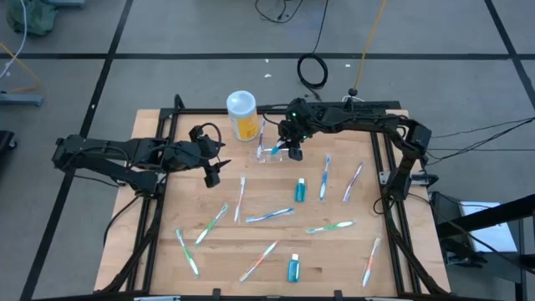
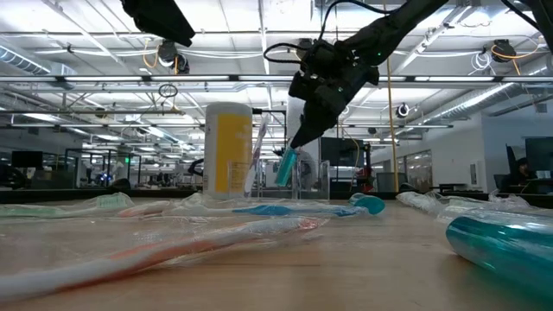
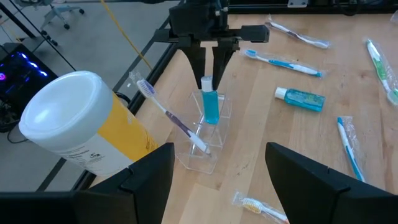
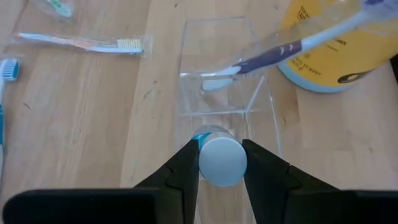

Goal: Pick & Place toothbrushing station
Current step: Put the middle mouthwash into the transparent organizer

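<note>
The see-through holder stands on the wooden table next to a yellow-orange cup with a white top; it also shows in the high view. A purple-handled toothbrush leans in one slot, its bristle head up. My right gripper is above the holder, shut on a teal tube with a white cap. My left gripper is open and empty, to the table's left of the holder. My right gripper pinches the tube's white cap between its two fingers, one on each side. The fingers come from above, pointing down. The tube hangs below them, slightly tilted, its lower part inside the holder's slot.
Several wrapped toothbrushes lie scattered over the table's middle and near side. Two more teal tubes lie flat. The yellow-orange cup stands close to the holder on its left. Black frame rails run along the table's edges.
</note>
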Robot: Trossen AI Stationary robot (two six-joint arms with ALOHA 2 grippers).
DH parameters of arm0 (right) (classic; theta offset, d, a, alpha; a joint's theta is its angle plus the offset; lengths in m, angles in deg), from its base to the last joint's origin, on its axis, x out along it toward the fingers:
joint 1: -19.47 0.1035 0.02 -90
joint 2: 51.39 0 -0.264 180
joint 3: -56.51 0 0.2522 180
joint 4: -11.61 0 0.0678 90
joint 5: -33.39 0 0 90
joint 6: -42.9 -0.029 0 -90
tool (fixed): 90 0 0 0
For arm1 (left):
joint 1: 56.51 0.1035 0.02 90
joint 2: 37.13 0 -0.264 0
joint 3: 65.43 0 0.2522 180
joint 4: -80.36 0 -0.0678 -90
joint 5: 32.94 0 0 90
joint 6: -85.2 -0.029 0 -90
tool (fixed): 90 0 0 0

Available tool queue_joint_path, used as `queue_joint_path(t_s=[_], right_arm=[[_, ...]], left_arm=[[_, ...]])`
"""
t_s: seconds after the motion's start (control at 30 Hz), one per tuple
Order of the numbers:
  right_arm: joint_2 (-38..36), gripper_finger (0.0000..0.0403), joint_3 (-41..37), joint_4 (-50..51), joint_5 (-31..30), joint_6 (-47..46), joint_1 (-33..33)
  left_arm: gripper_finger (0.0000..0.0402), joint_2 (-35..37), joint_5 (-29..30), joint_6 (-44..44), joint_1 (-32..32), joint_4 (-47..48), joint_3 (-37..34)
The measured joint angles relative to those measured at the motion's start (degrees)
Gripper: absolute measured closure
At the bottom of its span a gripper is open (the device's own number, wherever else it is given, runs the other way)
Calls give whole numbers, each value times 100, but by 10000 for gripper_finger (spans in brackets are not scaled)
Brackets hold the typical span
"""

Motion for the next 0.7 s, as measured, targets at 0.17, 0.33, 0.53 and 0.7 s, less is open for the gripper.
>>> queue_joint_path(t_s=[0.17,0.33,0.53,0.7], right_arm=[[0,306,0,336,-111,-10,1],[0,305,0,772,-428,68,12],[-17,305,13,1220,-428,79,12],[-17,304,13,1280,-429,81,16]], left_arm=[[146,1,0,0,1,2,0],[147,1,0,1,-1,4,0],[147,-1,0,0,0,4,-2],[146,-1,0,0,1,7,-2]])
